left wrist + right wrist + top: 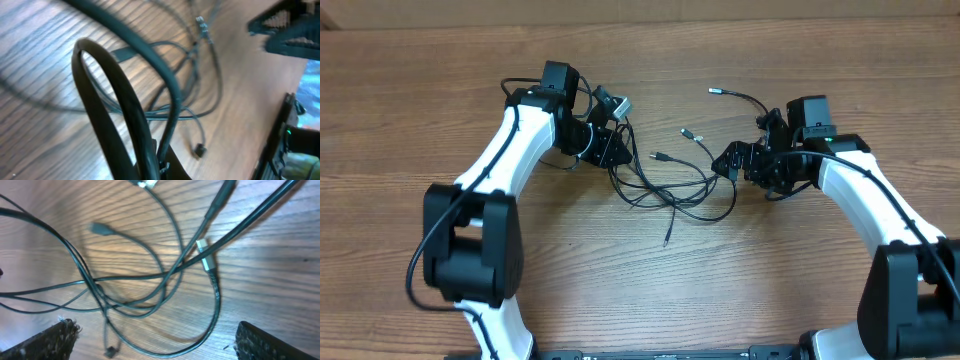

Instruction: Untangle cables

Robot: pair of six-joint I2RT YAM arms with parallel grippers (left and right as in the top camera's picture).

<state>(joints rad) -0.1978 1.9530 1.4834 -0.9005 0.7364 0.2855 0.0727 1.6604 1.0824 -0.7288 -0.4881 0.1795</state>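
cables (665, 185): likely light, limp; pinch behind a plug (205, 255) | left end effector (605, 150), 10 o'clock: clamped on the cables | right end effector (728, 160), 2 o'clock: apart, empty

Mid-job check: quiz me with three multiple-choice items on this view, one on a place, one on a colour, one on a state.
1. Where do the cables lie?
A) between the left pincer and the right pincer
B) in a bin
C) draped over an arm

2. What colour are the cables?
A) white
B) black
C) red

3. How does the right pincer stand?
A) shut on a plug
B) open
C) out of view

Answers:
1 A: the overhead view shows the tangle spread between them.
2 B: every strand looks black from above.
3 B: its fingers sit far apart in the right wrist view.
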